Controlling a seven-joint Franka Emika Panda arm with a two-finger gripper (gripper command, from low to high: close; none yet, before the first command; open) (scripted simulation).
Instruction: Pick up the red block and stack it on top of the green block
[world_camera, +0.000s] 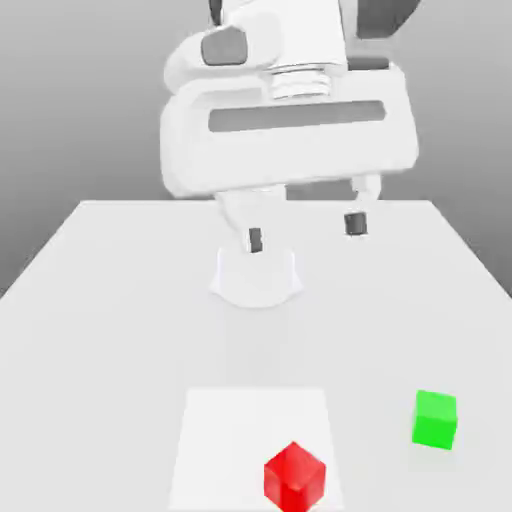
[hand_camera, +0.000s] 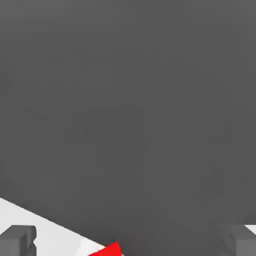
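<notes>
The red block (world_camera: 295, 477) rests on a pale square patch of the table near the front edge in the exterior view; a corner of this red block (hand_camera: 112, 249) peeks into the hand view. The green block (world_camera: 435, 419) sits on the table to the exterior view's right of the red one, apart from it. My gripper (world_camera: 304, 232) hangs high at the table's front, about as near the exterior camera as the blocks, open with nothing between its fingertips (world_camera: 353, 223). Its dark fingertips (hand_camera: 18, 240) show at the edge of the hand view.
The white table (world_camera: 100, 330) stretches wide around the blocks. The arm's round white base (world_camera: 257, 277) stands at the middle of the table behind the pale square patch (world_camera: 230, 420). Grey backdrop lies beyond the far edge.
</notes>
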